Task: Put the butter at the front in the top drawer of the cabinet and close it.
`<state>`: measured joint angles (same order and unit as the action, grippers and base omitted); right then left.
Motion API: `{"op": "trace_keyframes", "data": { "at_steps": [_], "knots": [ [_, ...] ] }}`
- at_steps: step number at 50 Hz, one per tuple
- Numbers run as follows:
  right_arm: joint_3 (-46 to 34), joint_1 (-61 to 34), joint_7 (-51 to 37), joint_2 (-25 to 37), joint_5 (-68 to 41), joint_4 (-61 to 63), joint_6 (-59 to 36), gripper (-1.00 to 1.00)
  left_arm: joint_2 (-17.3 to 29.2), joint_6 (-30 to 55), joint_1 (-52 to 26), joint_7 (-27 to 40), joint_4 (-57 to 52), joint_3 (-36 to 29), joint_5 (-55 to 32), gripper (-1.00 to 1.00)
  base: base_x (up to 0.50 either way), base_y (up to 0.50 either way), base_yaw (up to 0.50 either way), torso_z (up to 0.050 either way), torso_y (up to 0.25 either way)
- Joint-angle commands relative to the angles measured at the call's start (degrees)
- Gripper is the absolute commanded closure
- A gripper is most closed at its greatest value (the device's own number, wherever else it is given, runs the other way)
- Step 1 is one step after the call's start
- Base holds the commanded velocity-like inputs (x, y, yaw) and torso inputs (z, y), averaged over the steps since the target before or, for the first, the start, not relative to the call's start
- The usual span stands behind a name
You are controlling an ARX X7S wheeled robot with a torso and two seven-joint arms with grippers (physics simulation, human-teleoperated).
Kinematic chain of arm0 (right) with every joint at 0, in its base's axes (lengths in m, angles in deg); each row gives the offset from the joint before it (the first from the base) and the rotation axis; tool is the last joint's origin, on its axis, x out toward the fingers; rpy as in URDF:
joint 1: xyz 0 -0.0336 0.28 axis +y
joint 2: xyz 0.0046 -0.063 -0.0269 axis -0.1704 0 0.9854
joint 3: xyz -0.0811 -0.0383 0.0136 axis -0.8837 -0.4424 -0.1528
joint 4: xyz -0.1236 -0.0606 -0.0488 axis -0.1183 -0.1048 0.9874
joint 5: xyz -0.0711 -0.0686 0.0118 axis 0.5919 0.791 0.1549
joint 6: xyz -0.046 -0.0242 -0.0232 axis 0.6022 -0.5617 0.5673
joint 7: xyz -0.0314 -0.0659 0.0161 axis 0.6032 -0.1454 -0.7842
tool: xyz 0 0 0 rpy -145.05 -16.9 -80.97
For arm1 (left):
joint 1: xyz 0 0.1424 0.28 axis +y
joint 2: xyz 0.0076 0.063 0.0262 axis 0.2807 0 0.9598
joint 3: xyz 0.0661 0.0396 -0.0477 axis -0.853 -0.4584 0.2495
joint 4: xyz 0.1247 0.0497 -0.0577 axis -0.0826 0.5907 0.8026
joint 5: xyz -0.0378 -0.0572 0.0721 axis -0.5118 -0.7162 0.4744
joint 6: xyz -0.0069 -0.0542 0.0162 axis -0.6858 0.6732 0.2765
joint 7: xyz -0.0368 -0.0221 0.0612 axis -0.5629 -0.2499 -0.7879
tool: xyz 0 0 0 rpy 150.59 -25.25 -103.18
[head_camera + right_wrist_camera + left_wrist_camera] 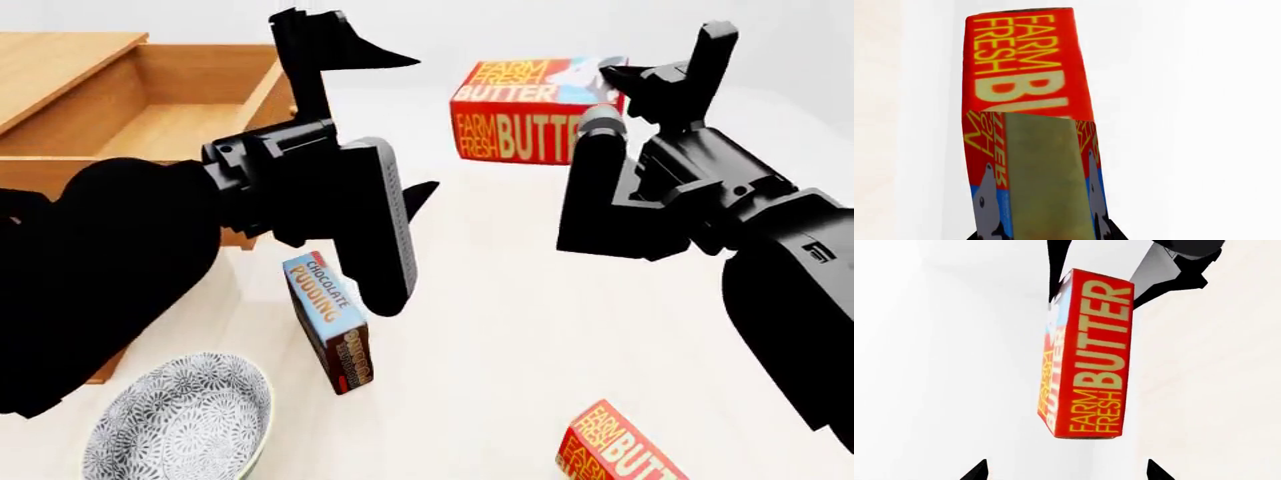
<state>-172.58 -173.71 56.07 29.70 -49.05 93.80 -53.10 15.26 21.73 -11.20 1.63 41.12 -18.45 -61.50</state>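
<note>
Butter [534, 112] pinched at one end by my right pincer [617, 72], left pincer [327, 45] open, empty; a slip could drop it short of the top drawer [160, 110].

The butter [534, 110] box is red with yellow letters. The pudding box [330, 320] is blue and brown. The bowl [180, 425] has grey-white flowery swirls.

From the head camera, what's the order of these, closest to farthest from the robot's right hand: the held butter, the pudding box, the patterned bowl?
1. The butter, gripped in the right hand, far side of the table.
2. The pudding box, mid-table, toward the left.
3. The patterned bowl, near left corner.
</note>
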Motion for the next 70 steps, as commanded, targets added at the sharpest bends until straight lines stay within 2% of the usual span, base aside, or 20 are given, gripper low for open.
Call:
{"op": "trace_keyframes", "data": {
  "at_steps": [1, 22, 70],
  "knots": [
    [2.19, -1.47, 1.57, -0.61, 3.31, 1.98, -2.80, 1.00, -0.31, -0.50, 0.44, 0.61, 0.53, -0.12, 0.69, -1.00, 0.00, 0.00, 0.00, 0.000, 0.000],
    [3.70, -0.51, 2.68, -2.82, 1.22, 2.76, -6.11, 1.00, -0.36, -1.64, 1.77, 0.14, 0.85, -0.84, 0.63, -1.00, 0.00, 0.00, 0.00, 0.000, 0.001],
    [4.72, -0.77, 4.88, -4.73, 0.54, 6.75, -6.33, 1.00, -1.43, -3.38, 3.72, 0.52, 2.67, -1.23, 0.80, -1.00, 0.00, 0.00, 0.00, 0.000, 0.001]
  ]
}}
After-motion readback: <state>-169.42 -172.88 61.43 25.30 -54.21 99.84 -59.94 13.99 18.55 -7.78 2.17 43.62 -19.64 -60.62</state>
